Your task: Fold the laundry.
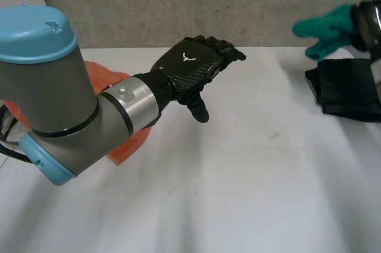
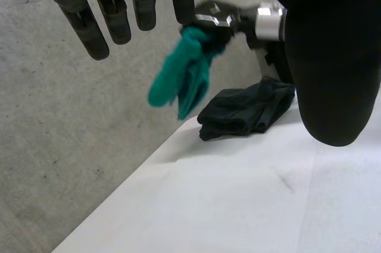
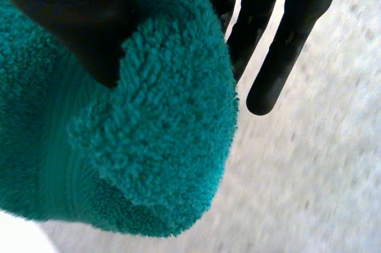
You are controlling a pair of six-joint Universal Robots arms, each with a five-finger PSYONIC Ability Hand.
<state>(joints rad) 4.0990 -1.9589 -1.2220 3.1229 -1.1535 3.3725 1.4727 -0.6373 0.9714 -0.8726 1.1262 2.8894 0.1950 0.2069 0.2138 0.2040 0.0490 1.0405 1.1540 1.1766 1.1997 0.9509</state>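
I find the right hand point(image 1: 368, 19) raised at the far right of the white counter point(image 1: 250, 181). Its thumb is clamped on a bunched teal towel point(image 1: 324, 30), which hangs clear of the surface. A folded black cloth point(image 1: 348, 89) lies on the counter near that hand. The left hand point(image 1: 193, 65) hovers above the counter, fingers relaxed and apart, holding nothing. An orange cloth point(image 1: 128, 143) lies beneath the left arm point(image 1: 59, 98).

White table point(image 1: 238, 193), faint dark mark point(image 1: 274, 136) mid-surface; grey speckled wall point(image 1: 178, 3) behind.
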